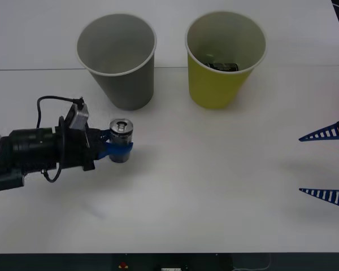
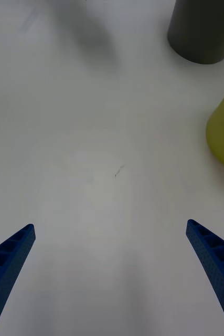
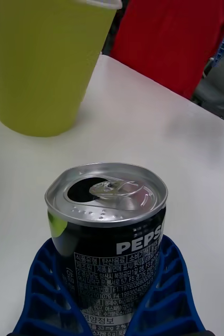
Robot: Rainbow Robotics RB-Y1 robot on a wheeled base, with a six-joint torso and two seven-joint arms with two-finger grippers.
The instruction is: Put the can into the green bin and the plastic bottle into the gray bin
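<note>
While the left tool [image 1: 120, 148] grips it, the small silver metal drinks can [image 1: 121, 139] with a dark printed side is held upright above the white worktop [image 1: 214, 186], in the left half, just in front of the gray bin.

Item 1, can: pull-tab top already open, blue ribbed fingers [image 3: 49, 283] wrapped round its lower body on both sides. Judged light and probably empty; thin wall likely to dent under a hard squeeze; smooth side likely slippery. Present hold low on the body looks sound; a hold nearer mid-height would tip less.

Item 2, large gray tapered cup-shaped bin [image 1: 121, 62] with thin white rim: upright near the far edge, left of centre. Nothing discernible inside.

Item 3, large yellow-green tapered cup-shaped bin [image 1: 223, 62] with thin white rim: upright near the far edge, right of centre, near the gray one but not touching. A dark object [image 1: 223, 66] lies at its bottom; identity cannot be told.

Item 4, right tool [image 1: 327, 164]: by the right edge of the worktop, blue fingers spread wide, holding nothing, idle.

Remaining for the can, as a judgement: carry across past the gray bin, release over the green bin's mouth.
</note>
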